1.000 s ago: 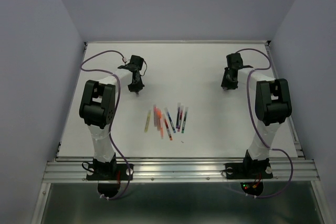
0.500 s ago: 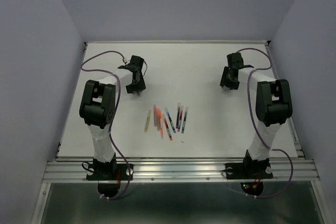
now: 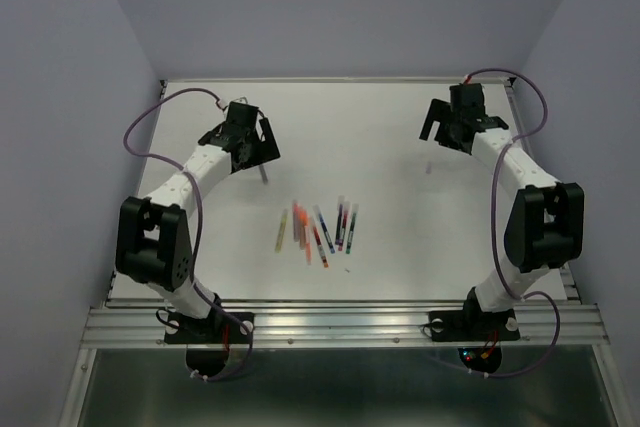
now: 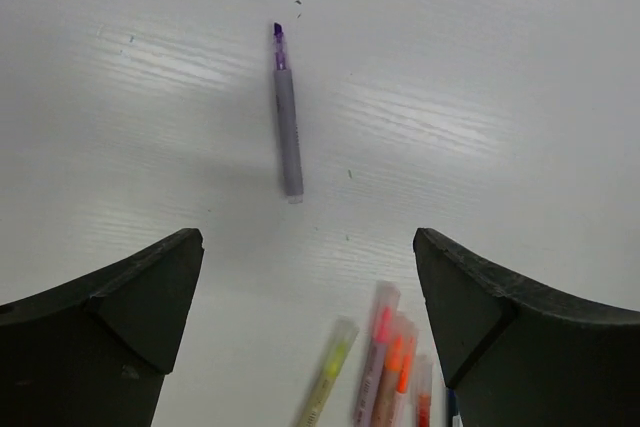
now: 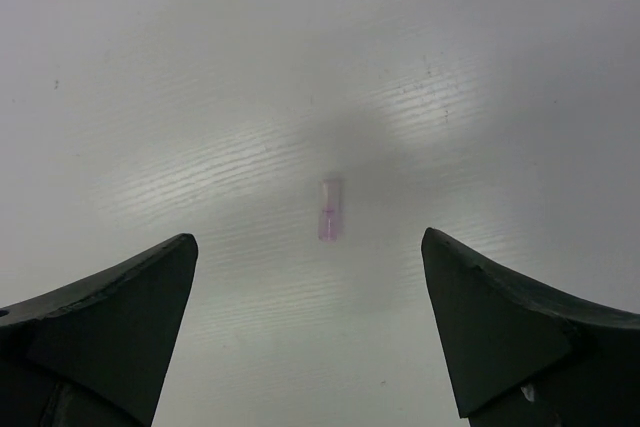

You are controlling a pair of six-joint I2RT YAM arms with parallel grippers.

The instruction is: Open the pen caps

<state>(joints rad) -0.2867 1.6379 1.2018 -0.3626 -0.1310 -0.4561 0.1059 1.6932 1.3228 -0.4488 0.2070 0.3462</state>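
The left hand [image 4: 308, 239] and right hand [image 5: 309, 239] are released, empty; a purple pen [image 4: 288, 117] and loose cap [image 5: 330, 210] are seen on the surface [image 4: 500, 67]. The capped pens [image 4: 384, 347] should be gripped at both ends.

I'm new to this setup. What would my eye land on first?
A fan of coloured pens lies at the centre of the table. One uncapped purple pen lies alone under the open left gripper, and a small pale cap lies alone under the open right gripper.
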